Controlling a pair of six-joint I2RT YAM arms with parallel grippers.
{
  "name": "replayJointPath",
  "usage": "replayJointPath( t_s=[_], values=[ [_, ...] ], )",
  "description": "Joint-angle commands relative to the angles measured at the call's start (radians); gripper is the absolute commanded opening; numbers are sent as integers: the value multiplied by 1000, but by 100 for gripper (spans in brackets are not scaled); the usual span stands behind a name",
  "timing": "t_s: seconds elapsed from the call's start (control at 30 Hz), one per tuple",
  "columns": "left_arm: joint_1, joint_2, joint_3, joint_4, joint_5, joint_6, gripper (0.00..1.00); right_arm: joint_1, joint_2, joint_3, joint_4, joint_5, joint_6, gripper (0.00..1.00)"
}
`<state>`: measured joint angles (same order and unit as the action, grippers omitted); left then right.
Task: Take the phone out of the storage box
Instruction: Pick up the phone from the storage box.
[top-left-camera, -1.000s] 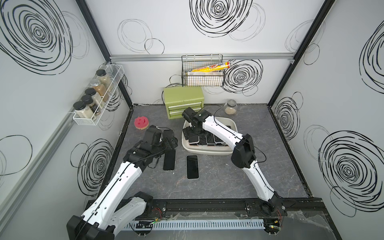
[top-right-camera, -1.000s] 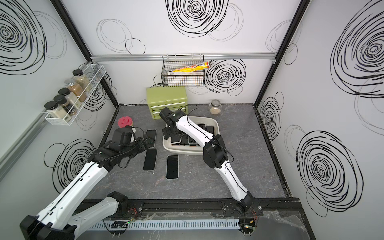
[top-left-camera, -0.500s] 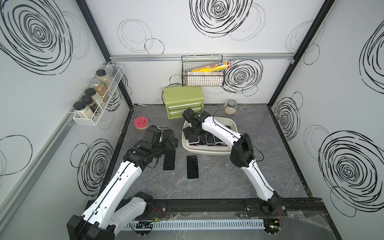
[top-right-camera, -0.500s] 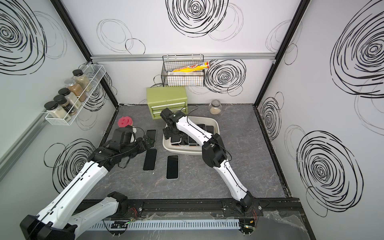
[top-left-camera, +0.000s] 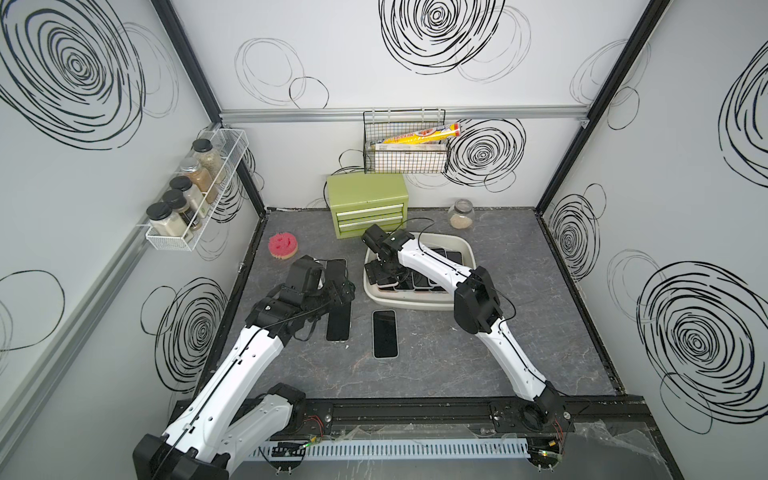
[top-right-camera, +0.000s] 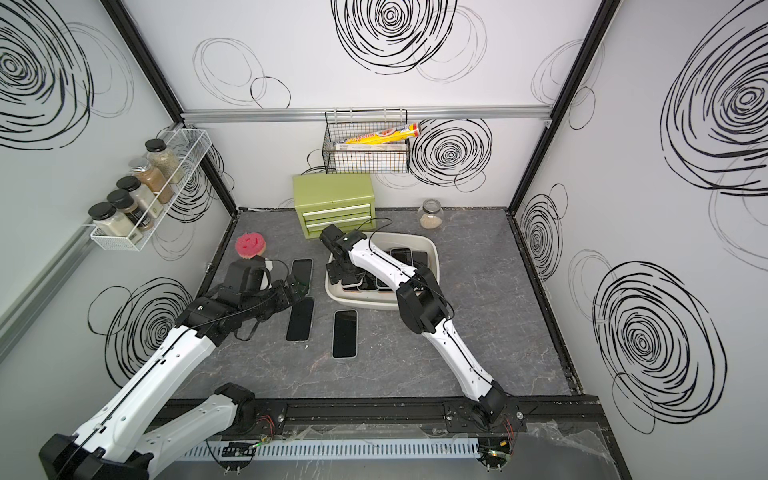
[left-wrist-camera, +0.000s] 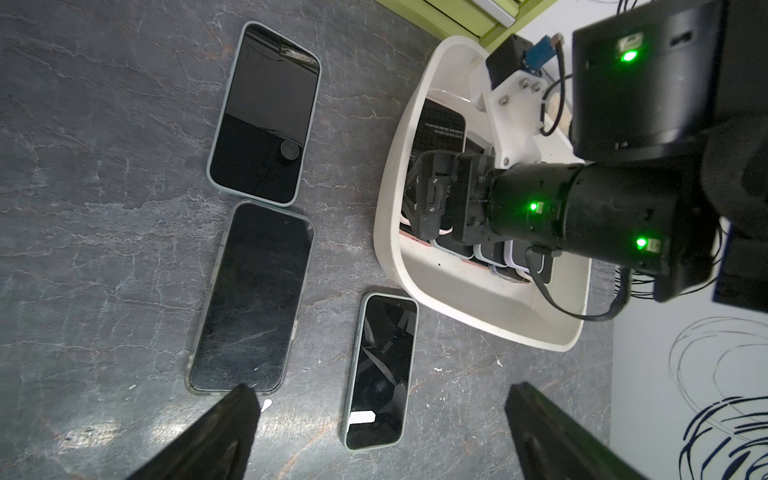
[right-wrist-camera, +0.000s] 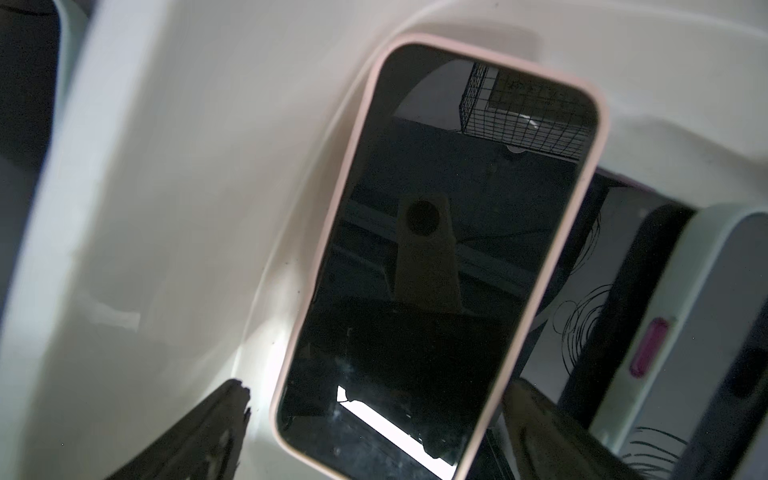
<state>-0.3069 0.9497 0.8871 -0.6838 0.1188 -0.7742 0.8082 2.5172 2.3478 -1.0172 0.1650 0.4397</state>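
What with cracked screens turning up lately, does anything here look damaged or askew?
The phone on the table nearest the green chest shows crack-like lines and a lifted patch at one end of its screen, possibly peeling film. Nothing else stands out.

Dark grey counter (top-left-camera: 519, 332) with pale veins; white walls (top-left-camera: 365, 83) with black swirls. The storage box (top-left-camera: 409, 302) is white, the chest (top-left-camera: 365, 193) lime green, the sponge (top-left-camera: 283, 246) pink. One phone (right-wrist-camera: 436, 257) has a pale pink case, black screen.

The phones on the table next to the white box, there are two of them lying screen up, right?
No, three phones lie screen up on the table next to the storage box, not two. The left wrist view shows all three.
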Motion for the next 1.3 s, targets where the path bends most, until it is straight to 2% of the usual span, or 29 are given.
replayJointPath(
  t_s=[0.0, 0.23, 0.5, 0.67, 0.87, 0.93, 1.07, 1.27],
  values=[
    [9, -18, -20, 3, 12, 13, 99, -3, 33, -9, 12, 32, -6, 100],
    [11, -24, -39, 9, 21, 13, 99, -3, 46, -28, 14, 104, 0, 100],
    [12, -29, -43, 9, 19, 13, 99, -3, 46, -33, 15, 112, 18, 97],
    [12, -25, -42, 11, 15, 14, 99, 2, -100, -65, 116, 67, 4, 99],
    [12, -16, -44, 33, 22, 8, 99, -9, -269, -109, 110, 121, 15, 100],
    [12, -11, -53, 47, 31, 4, 99, -28, -314, -149, 78, 139, 21, 100],
    [10, -3, -70, 74, 57, -3, 99, -100, -414, -332, 41, 152, 29, 100],
    [0, 1, -100, 106, 66, -21, 99, -189, -533, -590, 169, 91, -15, 100]
  ],
)
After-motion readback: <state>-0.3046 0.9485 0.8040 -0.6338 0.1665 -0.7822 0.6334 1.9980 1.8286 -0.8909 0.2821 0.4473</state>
